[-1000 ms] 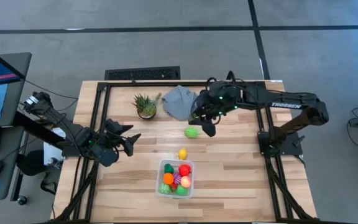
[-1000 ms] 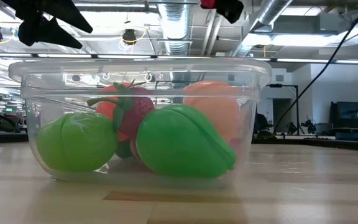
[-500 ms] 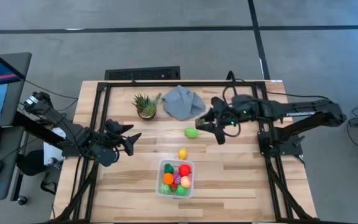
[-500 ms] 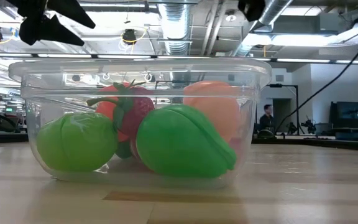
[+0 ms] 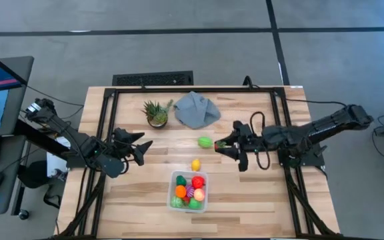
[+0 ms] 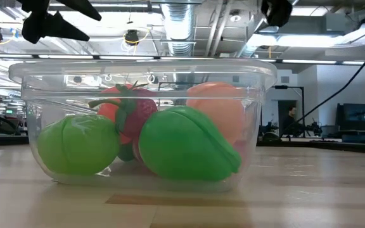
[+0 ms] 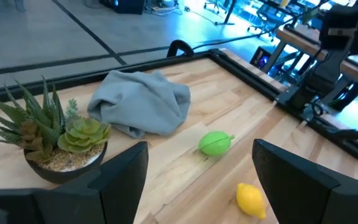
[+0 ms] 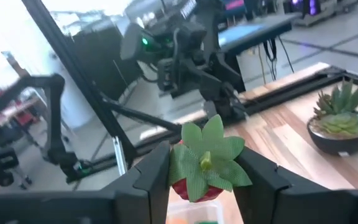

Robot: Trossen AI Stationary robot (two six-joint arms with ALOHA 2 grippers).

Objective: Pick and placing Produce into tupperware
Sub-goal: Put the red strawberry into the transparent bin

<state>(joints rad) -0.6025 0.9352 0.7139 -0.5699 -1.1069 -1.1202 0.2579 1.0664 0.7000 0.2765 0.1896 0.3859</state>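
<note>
Right wrist view: strawberry (image 8: 201, 171) between tool (image 8: 202, 180) fingers.

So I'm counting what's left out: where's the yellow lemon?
In the high view the yellow lemon lies loose on the table just behind the tupperware, with the green fruit farther back.

On the table (image 7: 185, 155) lay a grey cloth (image 7: 143, 109), beside a potted succulent (image 7: 55, 138). A green toy fruit (image 7: 215, 142) and a yellow lemon (image 7: 250, 200) sat apart, nearer the right end effector than the left one, whose fingers stood apart.
</note>
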